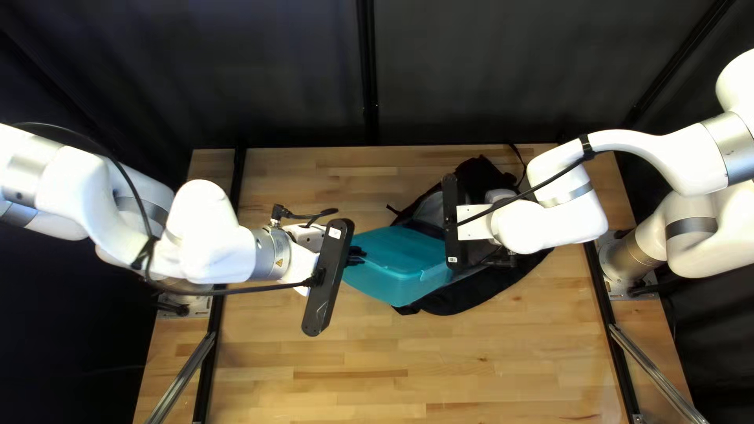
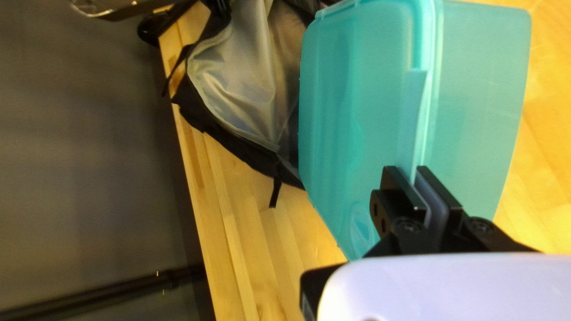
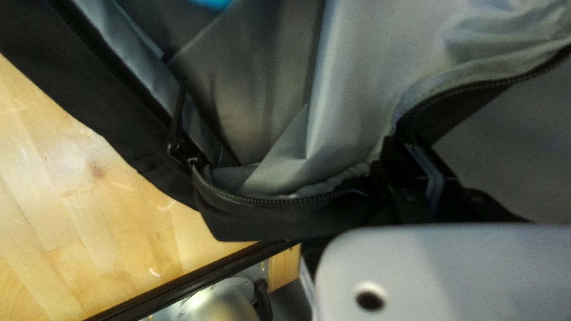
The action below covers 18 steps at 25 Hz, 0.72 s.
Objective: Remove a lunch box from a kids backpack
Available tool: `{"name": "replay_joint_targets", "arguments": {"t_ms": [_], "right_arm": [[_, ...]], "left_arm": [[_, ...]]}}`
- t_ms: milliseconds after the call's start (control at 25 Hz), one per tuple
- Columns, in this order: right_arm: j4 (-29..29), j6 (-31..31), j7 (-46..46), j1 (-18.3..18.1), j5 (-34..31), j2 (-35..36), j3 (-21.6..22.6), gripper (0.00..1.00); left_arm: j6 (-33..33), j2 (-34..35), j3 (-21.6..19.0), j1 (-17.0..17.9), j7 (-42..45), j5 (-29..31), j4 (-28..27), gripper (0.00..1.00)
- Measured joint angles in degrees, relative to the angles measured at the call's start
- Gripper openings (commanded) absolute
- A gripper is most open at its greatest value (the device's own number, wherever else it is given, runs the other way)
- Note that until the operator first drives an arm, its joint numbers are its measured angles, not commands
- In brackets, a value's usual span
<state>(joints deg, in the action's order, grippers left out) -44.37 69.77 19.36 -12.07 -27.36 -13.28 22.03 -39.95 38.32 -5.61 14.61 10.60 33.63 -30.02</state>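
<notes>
My left gripper (image 1: 357,255) reaches the near-left side of the teal lunch box (image 1: 400,263). In the left wrist view, that gripper (image 2: 413,176) is shut on the rim of the lunch box (image 2: 357,113). Most of the box shows outside the open black backpack (image 1: 463,294); its far end is by the bag's mouth. My right gripper (image 1: 476,222) is over the bag, fingertips hidden from above. Seen from the right wrist, the gripper (image 3: 413,156) is shut on the zippered edge of the backpack (image 3: 262,217), whose grey lining faces the camera.
The wooden table (image 1: 338,369) extends in front of and behind the bag and box. A thin strap (image 2: 275,191) hangs from the backpack's edge. Dark rails run along both table sides, and a dark curtain (image 1: 298,71) stands behind the far edge.
</notes>
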Motion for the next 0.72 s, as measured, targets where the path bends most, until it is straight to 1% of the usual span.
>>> {"name": "replay_joint_targets", "arguments": {"t_ms": [160, 320, 520, 720], "right_arm": [[1.3, -0.8, 0.2, 0.4, 0.3, -0.7, 0.2, 0.0], [2.6, -2.0, 0.7, 1.2, 0.7, -0.9, 0.9, 0.0], [4.6, -2.8, 1.8, 3.0, 2.2, -1.6, 2.4, 0.0], [6.3, -4.3, 2.7, 4.7, 3.8, -1.9, 3.7, 0.0]], "left_arm": [[-4.4, 1.6, 0.3, 2.0, -2.4, -2.5, -1.5, 0.0], [-7.7, 2.5, 1.5, 3.1, -5.9, -4.1, -3.2, 0.0], [-12.5, 4.4, 5.3, 3.6, -12.7, -5.2, -5.2, 0.0], [-18.0, 6.2, 9.2, 2.9, -18.8, -5.6, -7.0, 0.0]]}}
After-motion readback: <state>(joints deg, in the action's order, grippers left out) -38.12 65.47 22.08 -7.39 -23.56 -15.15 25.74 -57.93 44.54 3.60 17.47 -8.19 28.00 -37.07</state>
